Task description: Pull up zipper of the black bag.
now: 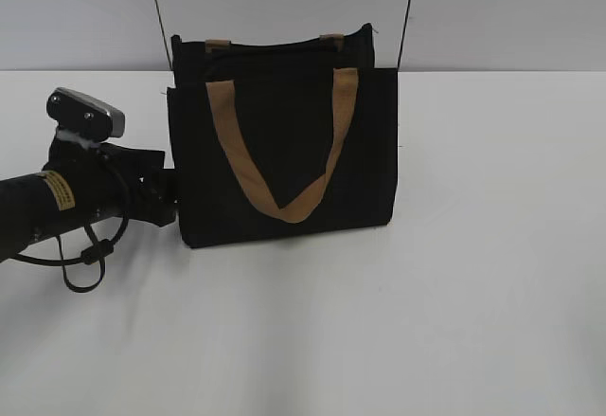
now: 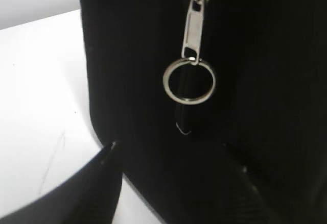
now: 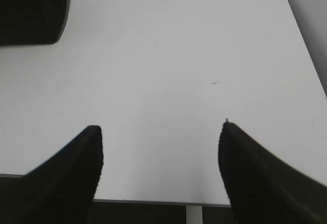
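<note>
— Since the black bag stands upright on the white worktop with its tan handles facing us, where is the zipper?

— On the bag's narrow end, at the left in the exterior view. The left wrist view shows the metal zipper pull hanging down with a ring through its lower end.

— Is that why the left gripper comes in from the side?

— I think so. It is level with the bag's lower end and pressed close, its jaws spread wide either side of the ring, gripping nothing yet.

— And the right gripper?

— Well apart from the work, hovering over bare worktop, jaws released and empty; only a bag corner shows in its view. It probably waits there to steady the bag.
</note>
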Tool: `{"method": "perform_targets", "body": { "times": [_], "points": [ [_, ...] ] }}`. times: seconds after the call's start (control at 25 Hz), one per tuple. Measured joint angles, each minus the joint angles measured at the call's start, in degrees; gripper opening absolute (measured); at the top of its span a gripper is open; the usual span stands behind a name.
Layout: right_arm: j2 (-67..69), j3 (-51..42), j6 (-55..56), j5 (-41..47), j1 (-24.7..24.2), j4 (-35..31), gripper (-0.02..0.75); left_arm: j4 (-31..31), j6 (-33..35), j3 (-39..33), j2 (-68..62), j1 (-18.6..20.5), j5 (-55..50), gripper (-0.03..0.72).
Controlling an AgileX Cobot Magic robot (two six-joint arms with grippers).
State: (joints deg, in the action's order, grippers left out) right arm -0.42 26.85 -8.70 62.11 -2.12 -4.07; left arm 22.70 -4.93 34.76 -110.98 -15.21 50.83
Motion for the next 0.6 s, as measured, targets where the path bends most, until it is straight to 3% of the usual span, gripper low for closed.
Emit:
{"method": "perform_targets", "body": {
  "times": [0.6],
  "points": [
    [0.0,0.0,0.0,0.0,0.0,0.0,0.537,1.5,0.0,2.1,-6.2,0.1,9.1,0.318]
  ]
}}
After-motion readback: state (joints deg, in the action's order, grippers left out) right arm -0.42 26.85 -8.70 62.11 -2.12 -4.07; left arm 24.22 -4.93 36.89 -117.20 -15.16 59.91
